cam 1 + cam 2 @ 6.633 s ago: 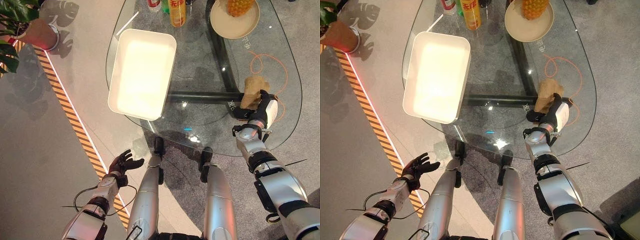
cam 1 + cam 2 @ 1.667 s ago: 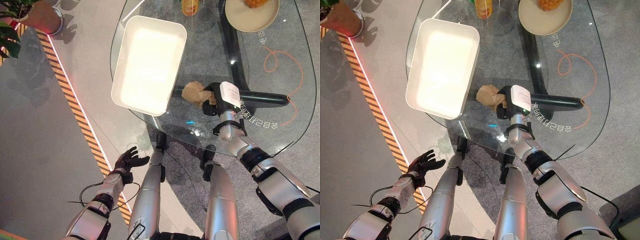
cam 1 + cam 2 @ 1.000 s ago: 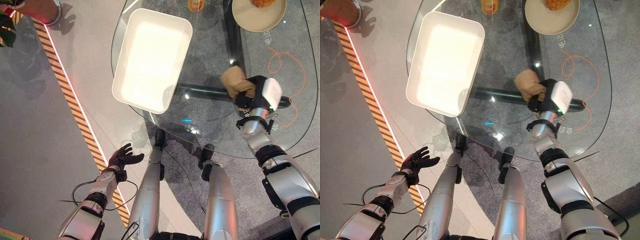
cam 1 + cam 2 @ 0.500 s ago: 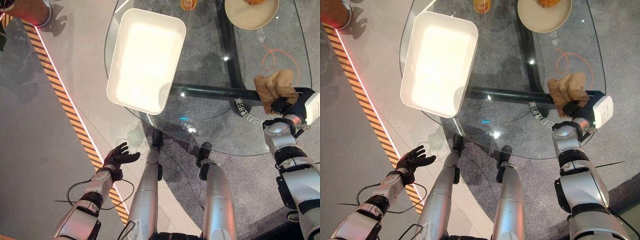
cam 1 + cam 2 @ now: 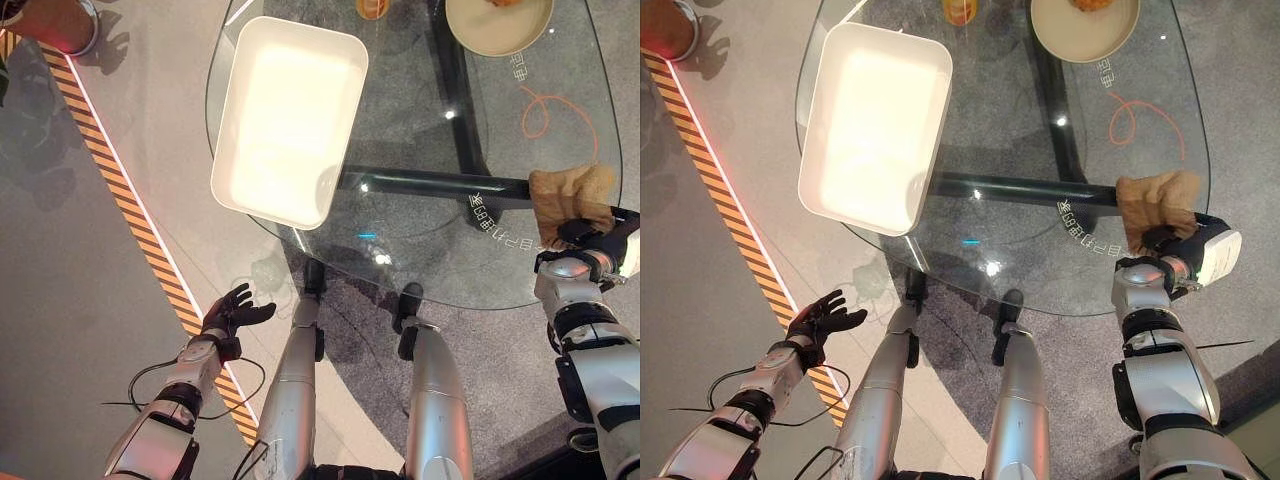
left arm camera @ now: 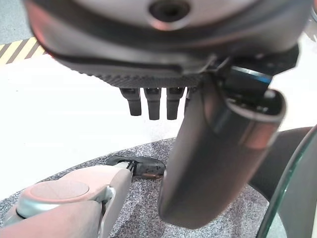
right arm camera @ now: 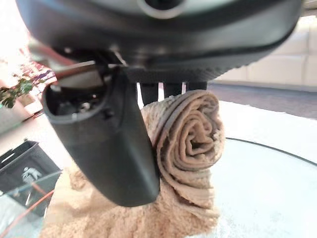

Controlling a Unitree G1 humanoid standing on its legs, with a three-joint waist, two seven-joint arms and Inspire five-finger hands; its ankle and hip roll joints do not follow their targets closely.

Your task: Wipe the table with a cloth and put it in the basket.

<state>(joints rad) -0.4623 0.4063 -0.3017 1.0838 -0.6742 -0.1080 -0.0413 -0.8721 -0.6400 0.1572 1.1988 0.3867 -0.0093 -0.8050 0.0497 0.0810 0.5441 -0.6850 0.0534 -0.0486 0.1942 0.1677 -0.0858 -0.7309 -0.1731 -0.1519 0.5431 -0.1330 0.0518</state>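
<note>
A tan cloth (image 5: 572,192) lies bunched on the glass table (image 5: 420,250) at its right edge. My right hand (image 5: 1180,243) sits on the near side of the cloth and is shut on it. In the right wrist view, part of the cloth (image 7: 190,134) is rolled up between the thumb (image 7: 106,148) and the fingers. The white basket (image 5: 288,115) stands empty on the table's left part, well away from the cloth. My left hand (image 5: 232,311) hangs low beside the table, over the floor, open and holding nothing.
A beige plate (image 5: 497,25) with fruit stands at the far right of the table, and an orange bottle (image 5: 372,8) at the far middle. An orange cord (image 5: 545,100) loops under the glass. Striped floor tape (image 5: 130,210) runs along the left.
My right hand has dragged the cloth from beside the basket across the glass to the table's right edge. The left hand has stayed low. The camera has shifted a little.
</note>
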